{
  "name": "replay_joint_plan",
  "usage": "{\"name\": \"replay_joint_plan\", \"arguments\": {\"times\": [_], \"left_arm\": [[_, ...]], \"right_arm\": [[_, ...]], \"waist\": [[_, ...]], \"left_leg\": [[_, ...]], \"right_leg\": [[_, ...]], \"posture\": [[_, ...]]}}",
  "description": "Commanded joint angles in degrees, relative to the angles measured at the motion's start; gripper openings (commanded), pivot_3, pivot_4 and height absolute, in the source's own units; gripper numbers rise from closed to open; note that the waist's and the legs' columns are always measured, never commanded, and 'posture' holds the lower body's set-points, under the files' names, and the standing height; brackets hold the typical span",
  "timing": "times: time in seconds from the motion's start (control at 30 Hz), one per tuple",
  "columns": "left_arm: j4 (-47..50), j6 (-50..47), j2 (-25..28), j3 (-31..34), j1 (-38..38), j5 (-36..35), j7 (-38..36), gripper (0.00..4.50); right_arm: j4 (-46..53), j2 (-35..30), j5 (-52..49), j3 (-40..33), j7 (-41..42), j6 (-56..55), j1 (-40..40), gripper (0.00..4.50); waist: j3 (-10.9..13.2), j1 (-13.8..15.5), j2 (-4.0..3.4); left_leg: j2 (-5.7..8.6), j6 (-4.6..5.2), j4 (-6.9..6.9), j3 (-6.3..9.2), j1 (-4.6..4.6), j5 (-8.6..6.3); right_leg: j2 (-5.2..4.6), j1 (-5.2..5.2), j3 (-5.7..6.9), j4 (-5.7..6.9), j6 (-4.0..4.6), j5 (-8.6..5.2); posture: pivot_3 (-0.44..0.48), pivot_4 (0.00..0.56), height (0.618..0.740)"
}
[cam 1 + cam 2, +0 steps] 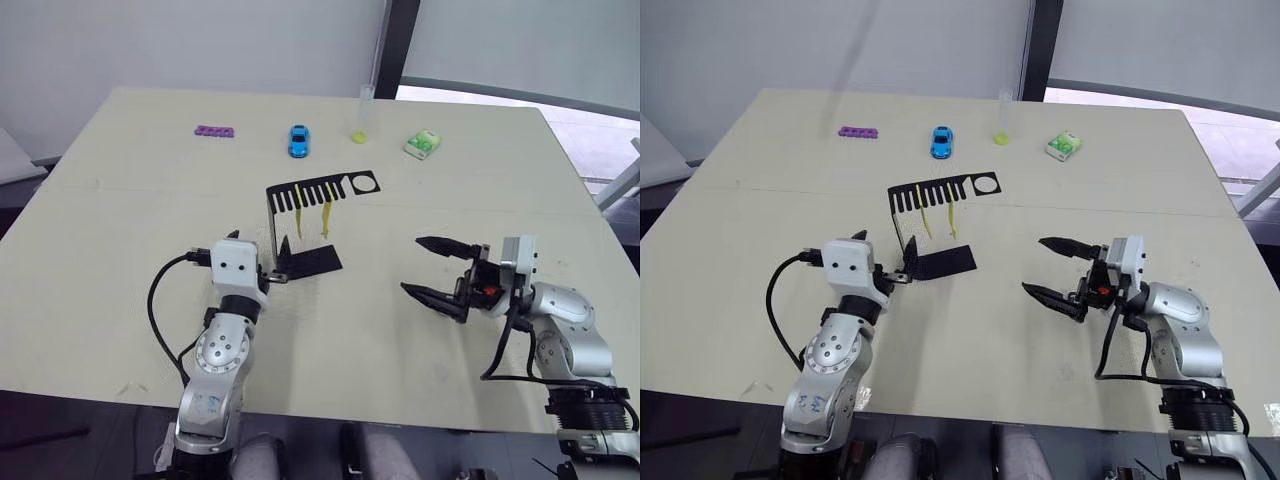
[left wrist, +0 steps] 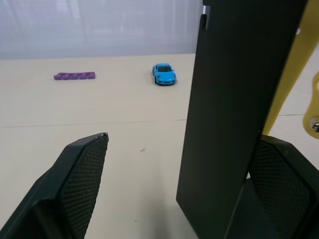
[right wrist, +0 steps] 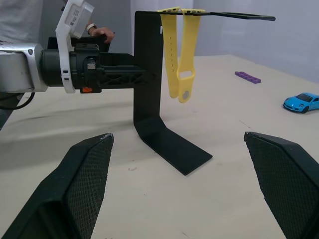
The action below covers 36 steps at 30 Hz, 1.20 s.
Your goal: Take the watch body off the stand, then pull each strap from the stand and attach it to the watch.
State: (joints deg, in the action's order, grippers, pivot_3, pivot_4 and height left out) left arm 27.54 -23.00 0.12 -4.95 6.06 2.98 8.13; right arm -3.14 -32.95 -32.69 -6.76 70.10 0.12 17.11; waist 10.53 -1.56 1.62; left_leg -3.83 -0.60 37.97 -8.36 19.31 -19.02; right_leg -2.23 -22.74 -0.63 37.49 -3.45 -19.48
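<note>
The black stand (image 1: 309, 262) sits mid-table, its comb-slotted top (image 1: 320, 188) carrying two yellow straps (image 1: 298, 222) (image 1: 325, 219) that hang side by side (image 3: 179, 59). The round hole (image 1: 366, 183) in the top is empty, and the watch body is out of view. My left gripper (image 1: 280, 260) is open at the stand's upright wall (image 2: 234, 114), which stands between its fingers (image 2: 75, 184); one finger is clearly apart from the sheet. My right gripper (image 1: 413, 265) is open to the right of the stand, pointing at it and holding nothing.
Along the far side of the table lie a purple piece (image 1: 214, 131), a blue toy car (image 1: 299, 140), a clear tube with a yellow bottom (image 1: 362, 115) and a green-white packet (image 1: 423, 144). A person's hand (image 3: 102, 34) shows behind my left arm.
</note>
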Motion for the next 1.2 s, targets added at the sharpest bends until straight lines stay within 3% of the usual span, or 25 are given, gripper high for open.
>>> {"name": "replay_joint_plan", "arguments": {"times": [0.03, 0.77, 0.87, 1.1, 1.2], "left_arm": [[0.4, 1.2, -0.9, 0.2, 0.9, 2.1, 1.5, 4.5], [-4.1, 3.2, -2.9, 0.3, 3.8, 2.6, 1.2, 4.5], [-3.9, 3.3, -2.8, 0.0, 3.5, 2.7, 0.8, 3.66], [-4.6, 3.7, -1.6, -0.4, 4.6, 4.0, 0.0, 0.11], [-4.5, 3.6, -0.8, -0.8, 4.6, 5.3, -0.2, 0.04]], "right_arm": [[3.0, -0.8, -0.4, -0.7, 0.0, 0.7, -0.1, 4.45], [2.4, -1.5, 1.3, -1.5, 0.0, 0.4, -1.0, 4.45], [2.7, -1.4, 1.4, -1.6, -0.5, 0.5, -1.4, 4.5], [3.5, -0.8, 1.7, -1.6, -1.4, 0.6, -3.6, 4.5], [4.4, -0.5, 1.7, -1.4, -2.0, 0.7, -4.6, 4.5]], "waist": [[0.0, 0.0, 0.0], [0.0, 0.0, 0.01], [0.0, 0.0, 0.01], [0.0, 0.0, 0.01], [0.0, 0.0, 0.01]], "left_leg": [[0.0, 0.0, 0.0, 0.0, 0.0, 0.0], [0.0, 0.0, -0.01, 0.0, 0.01, 0.0], [0.0, 0.0, -0.01, 0.0, 0.01, 0.0], [0.0, 0.0, -0.02, 0.0, 0.01, 0.0], [0.0, 0.0, -0.03, 0.0, 0.02, 0.0]], "right_leg": [[0.0, 0.0, 0.0, 0.0, 0.0, 0.0], [0.0, 0.0, 0.01, -0.02, 0.0, 0.0], [0.0, 0.0, 0.01, -0.02, 0.0, 0.0], [0.0, 0.0, 0.01, -0.03, 0.0, 0.0], [0.0, 0.0, 0.01, -0.04, 0.0, 0.0]], "posture": [[0.0, 0.15, 0.74], [0.0, 0.15, 0.74], [0.0, 0.15, 0.74], [0.0, 0.15, 0.74], [0.0, 0.15, 0.74]]}}
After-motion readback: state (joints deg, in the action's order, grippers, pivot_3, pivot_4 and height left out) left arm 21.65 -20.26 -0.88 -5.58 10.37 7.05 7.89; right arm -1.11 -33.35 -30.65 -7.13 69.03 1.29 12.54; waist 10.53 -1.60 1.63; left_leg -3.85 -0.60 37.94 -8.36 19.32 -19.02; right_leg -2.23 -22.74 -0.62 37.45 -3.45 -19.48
